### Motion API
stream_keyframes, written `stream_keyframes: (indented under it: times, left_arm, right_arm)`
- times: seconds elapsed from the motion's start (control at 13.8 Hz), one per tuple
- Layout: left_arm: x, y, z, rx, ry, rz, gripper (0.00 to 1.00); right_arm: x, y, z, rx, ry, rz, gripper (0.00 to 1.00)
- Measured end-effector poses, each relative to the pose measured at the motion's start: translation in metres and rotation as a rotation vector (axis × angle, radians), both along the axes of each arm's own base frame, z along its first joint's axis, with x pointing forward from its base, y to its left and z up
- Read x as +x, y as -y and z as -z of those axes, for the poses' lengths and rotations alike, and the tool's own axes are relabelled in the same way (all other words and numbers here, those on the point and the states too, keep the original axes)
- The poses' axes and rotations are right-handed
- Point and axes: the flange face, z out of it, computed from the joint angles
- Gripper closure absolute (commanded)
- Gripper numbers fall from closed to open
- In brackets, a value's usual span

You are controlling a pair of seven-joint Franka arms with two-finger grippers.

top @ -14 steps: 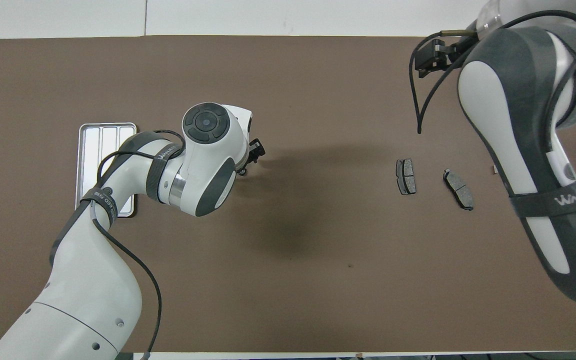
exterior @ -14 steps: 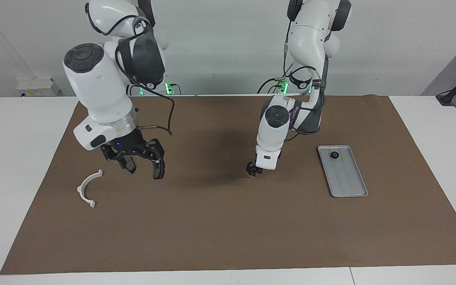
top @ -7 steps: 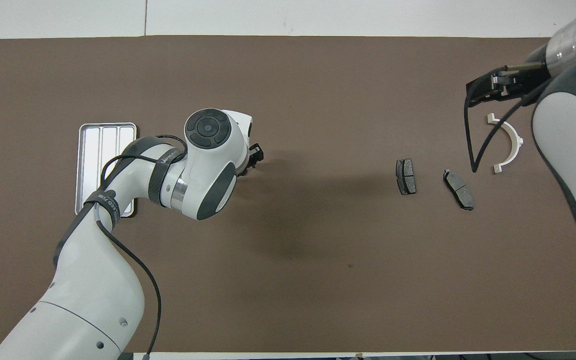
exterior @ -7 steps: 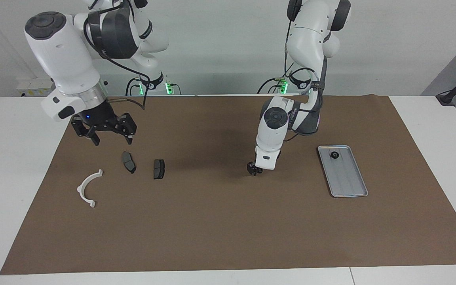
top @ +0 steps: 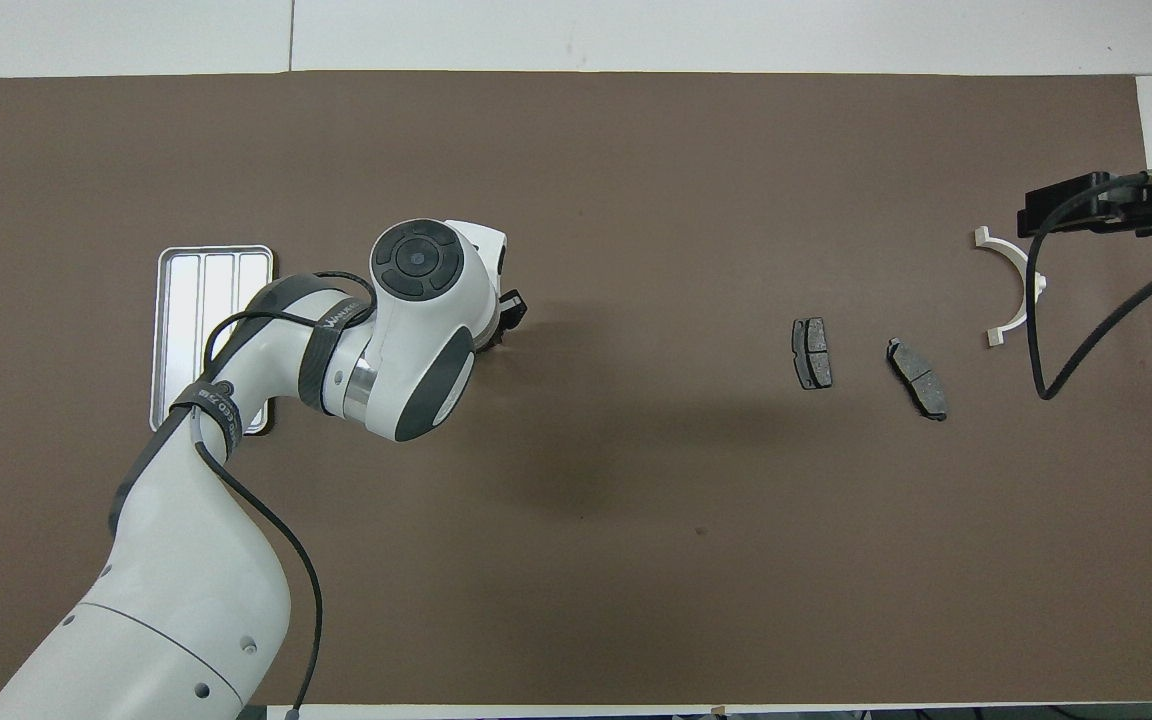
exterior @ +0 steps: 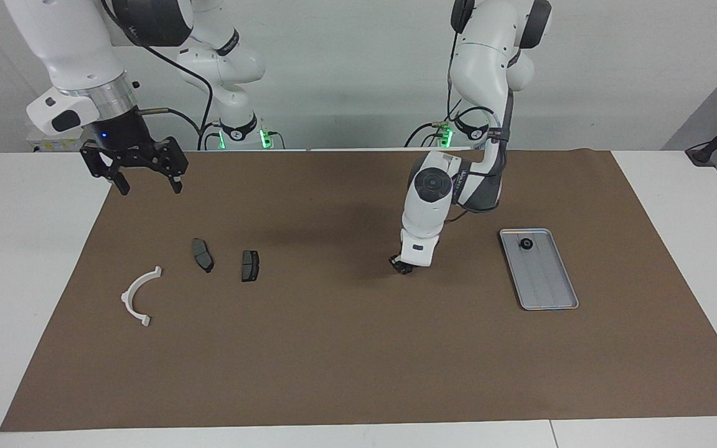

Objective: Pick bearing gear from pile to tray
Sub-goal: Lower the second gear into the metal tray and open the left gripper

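Left pincer [exterior: 401, 266], open a second ago, now closing low over the brown mat; right pincer [exterior: 145, 177], open and empty, has lifted away.

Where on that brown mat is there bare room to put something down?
Most of the mat is bare: the strip farthest from the robots, and the stretch between the brake pads and the left hand. Crowded spots: pads beside the white bracket, and the tray.
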Motion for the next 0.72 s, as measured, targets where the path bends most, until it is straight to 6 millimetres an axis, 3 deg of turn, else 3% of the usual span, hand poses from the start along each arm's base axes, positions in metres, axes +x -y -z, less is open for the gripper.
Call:
stream_keyframes:
  times: [0.51,0.65,0.72]
  left_arm:
    - [0.005,-0.010,-0.004,0.033,0.001,-0.035,1.00]
    - [0.018,-0.031,-0.018,0.056,0.003,-0.040,1.00]
    - [0.025,-0.052,-0.030,0.057,0.002,-0.031,1.00]
  right_arm:
    - [-0.010,0.018,0.006,0.002,-0.017,0.030,0.00]
    - [-0.010,0.023,0.008,0.002,-0.022,0.039,0.00]
    - [-0.010,0.023,0.008,0.002,-0.022,0.039,0.00]
